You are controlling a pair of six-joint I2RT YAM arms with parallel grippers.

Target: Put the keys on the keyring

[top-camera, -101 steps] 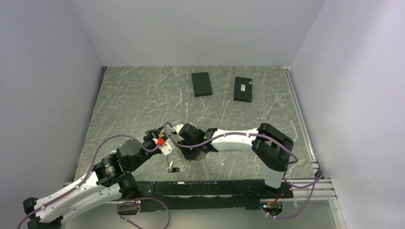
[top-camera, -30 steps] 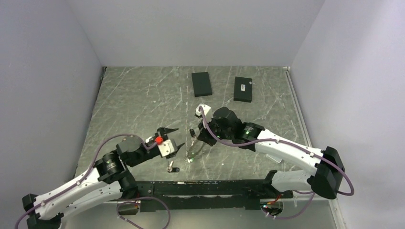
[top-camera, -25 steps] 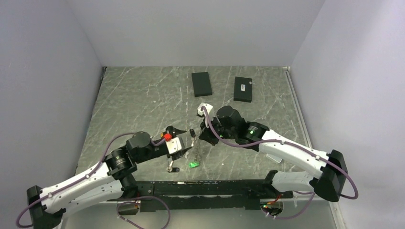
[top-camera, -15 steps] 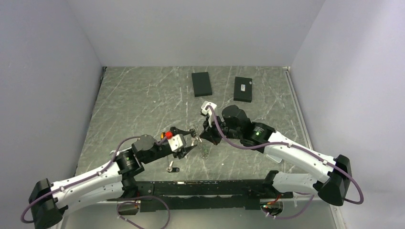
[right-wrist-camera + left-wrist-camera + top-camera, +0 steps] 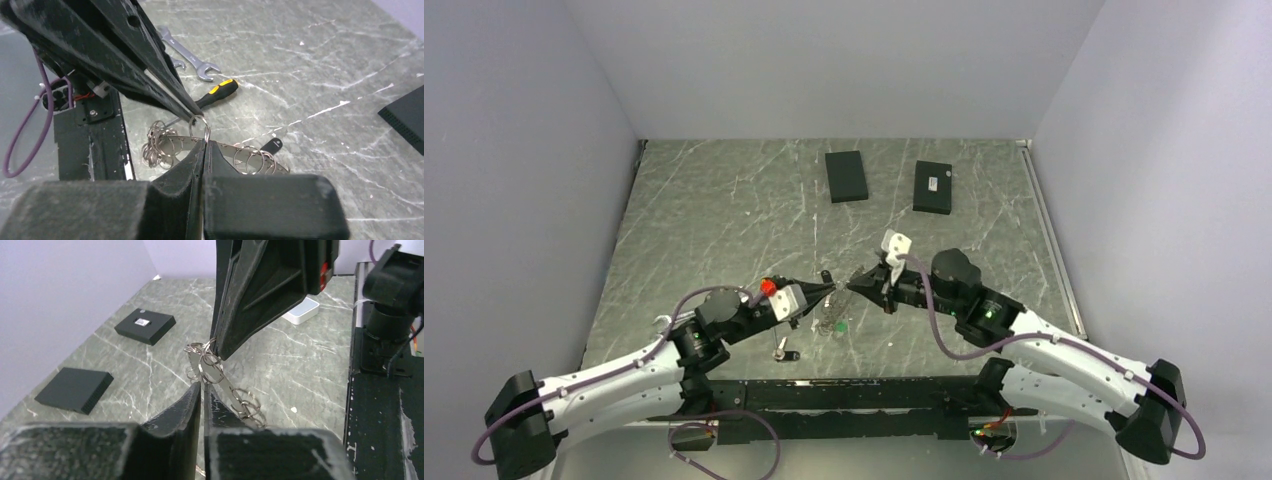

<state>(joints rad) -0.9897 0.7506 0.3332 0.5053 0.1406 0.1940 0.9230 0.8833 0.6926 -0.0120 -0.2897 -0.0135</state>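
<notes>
The keyring (image 5: 222, 145) is held up over the middle of the marbled table (image 5: 704, 220), caught between the two grippers, which meet tip to tip from opposite sides. It is a flat grey metal band carrying several small split rings, and in the right wrist view it shows almost edge-on as a shallow curve. A small bright green tag (image 5: 842, 325) shows just below it in the top view. Whether the band's low end touches the table cannot be told.

The right gripper (image 5: 204, 144) has its jaws pressed tight together on the keyring, and one small split ring stands up just above the fingertips. The left gripper (image 5: 202, 386) comes in from the other side with its jaws drawn in to a thin slit. Its tips meet the same cluster of small rings and appear to pinch it there.

One loose key (image 5: 784, 352) with a black head and a short silver blade lies flat on the table near the left arm, apart from the keyring and in neither gripper. Whether any key already sits on the band is too small to make out.

Beyond the left gripper, the right wrist view shows two silver wrenches (image 5: 187, 52) lying side by side, with a black-and-yellow screwdriver (image 5: 216, 94) just beside them — all flat on the table. Two flat black boxes (image 5: 846, 176) (image 5: 933, 187) lie well apart from the grippers, toward the back wall.
</notes>
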